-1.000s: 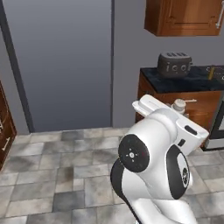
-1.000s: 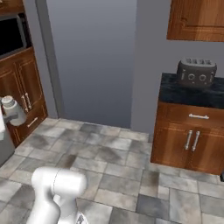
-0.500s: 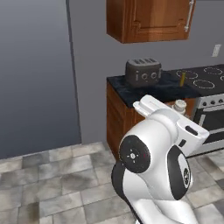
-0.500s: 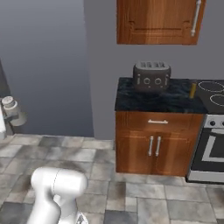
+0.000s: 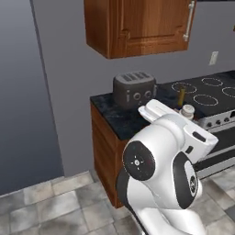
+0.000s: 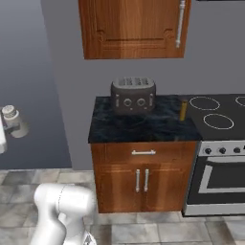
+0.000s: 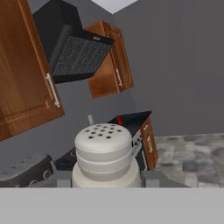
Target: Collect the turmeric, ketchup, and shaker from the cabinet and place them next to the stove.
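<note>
Since the earlier frames both base views have swung right, so the grey wall panel (image 5: pixel 27 92) is now left behind. Clear tiled floor (image 6: pixel 28 177) is seen leftward. The whitish shaker (image 7: pixel 103 155) is pinched in the gripper (image 7: pixel 105 177). The toaster (image 6: pixel 133 94), yellow turmeric bottle (image 6: pixel 183 109) and stove (image 6: pixel 215 112) follow; the closed cabinet (image 6: pixel 131 28) hangs above. No writing is legible.

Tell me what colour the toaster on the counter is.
Dark grey; the toaster shows best in the right base view.

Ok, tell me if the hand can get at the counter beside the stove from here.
Likely yes: nothing stands between the hand, shut on the shaker, and the counter's bare front by the toaster.
</note>
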